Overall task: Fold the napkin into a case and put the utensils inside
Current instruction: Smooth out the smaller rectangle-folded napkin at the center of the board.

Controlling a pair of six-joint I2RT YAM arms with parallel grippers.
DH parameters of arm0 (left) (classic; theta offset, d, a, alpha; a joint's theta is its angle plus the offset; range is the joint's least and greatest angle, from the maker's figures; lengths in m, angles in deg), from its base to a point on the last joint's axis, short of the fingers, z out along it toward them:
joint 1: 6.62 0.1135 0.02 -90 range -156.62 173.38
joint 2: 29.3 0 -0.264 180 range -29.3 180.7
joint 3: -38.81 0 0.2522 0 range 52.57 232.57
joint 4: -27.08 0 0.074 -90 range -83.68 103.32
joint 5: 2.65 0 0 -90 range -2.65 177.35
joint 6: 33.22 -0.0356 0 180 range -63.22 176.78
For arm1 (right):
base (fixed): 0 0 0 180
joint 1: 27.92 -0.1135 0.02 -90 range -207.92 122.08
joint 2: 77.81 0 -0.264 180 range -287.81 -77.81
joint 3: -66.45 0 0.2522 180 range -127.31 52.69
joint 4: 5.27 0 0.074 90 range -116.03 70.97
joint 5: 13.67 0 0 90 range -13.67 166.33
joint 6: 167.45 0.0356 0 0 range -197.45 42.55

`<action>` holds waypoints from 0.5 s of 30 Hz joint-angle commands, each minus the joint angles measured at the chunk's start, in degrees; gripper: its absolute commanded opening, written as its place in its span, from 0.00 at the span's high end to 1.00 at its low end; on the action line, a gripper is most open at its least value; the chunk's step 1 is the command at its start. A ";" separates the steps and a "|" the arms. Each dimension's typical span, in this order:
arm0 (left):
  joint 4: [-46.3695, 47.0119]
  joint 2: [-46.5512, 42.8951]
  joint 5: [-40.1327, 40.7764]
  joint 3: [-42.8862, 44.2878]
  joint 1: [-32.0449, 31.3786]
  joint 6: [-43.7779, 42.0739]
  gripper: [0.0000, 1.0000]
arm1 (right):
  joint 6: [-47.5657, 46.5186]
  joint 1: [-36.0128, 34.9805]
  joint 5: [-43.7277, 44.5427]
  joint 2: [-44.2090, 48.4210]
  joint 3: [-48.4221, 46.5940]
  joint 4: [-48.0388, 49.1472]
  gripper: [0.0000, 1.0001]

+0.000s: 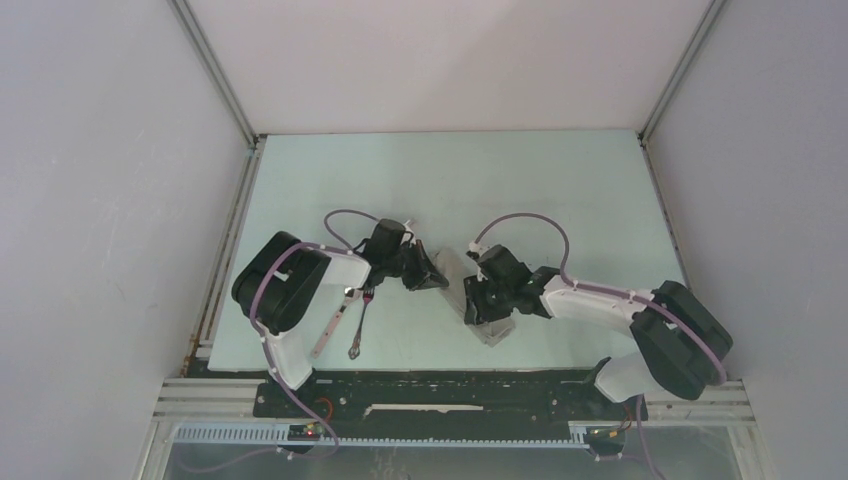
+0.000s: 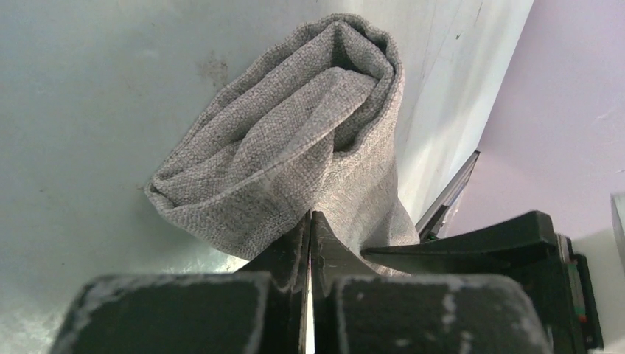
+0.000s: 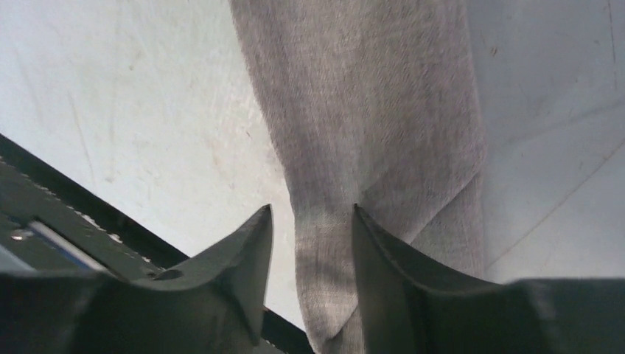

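Note:
The napkin [image 1: 457, 272] is folded into a narrow grey strip lying slantwise at the table's middle. My left gripper [image 1: 430, 272] is at its far end, shut on the cloth; in the left wrist view the gripper [image 2: 309, 218] pinches an edge of the napkin [image 2: 295, 133], which bunches into a roll with an open mouth. My right gripper [image 1: 482, 305] sits over the near end, open; in the right wrist view the gripper [image 3: 311, 214] straddles a fold of the napkin [image 3: 368, 110]. The spoon [image 1: 328, 328] and fork [image 1: 360, 322] lie side by side beside the left arm, outside the cloth.
The pale table [image 1: 560, 190] is walled by white panels at the back and sides. A black rail [image 1: 450, 385] runs along the near edge, close behind the right gripper and also shown in the right wrist view [image 3: 88, 199].

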State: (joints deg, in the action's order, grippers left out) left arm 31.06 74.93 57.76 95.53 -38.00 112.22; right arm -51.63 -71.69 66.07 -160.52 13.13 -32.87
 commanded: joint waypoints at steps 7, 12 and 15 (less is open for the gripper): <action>-9.60 -1.26 2.48 4.68 0.71 -5.93 0.95 | -14.17 -13.37 25.22 1.99 -9.40 -8.51 0.10; -9.42 0.36 2.03 5.64 0.70 -5.83 0.95 | -17.63 -15.83 28.41 -3.02 -13.71 -8.19 0.16; -9.56 1.28 2.55 6.02 0.78 -6.03 0.95 | -17.32 -16.06 28.92 -6.51 -14.05 -7.69 0.23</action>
State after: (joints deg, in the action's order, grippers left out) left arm 22.77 74.97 58.03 99.99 -37.93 108.57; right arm -66.12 -86.86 90.46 -163.21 0.68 -40.22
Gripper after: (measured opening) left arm 0.049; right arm 0.808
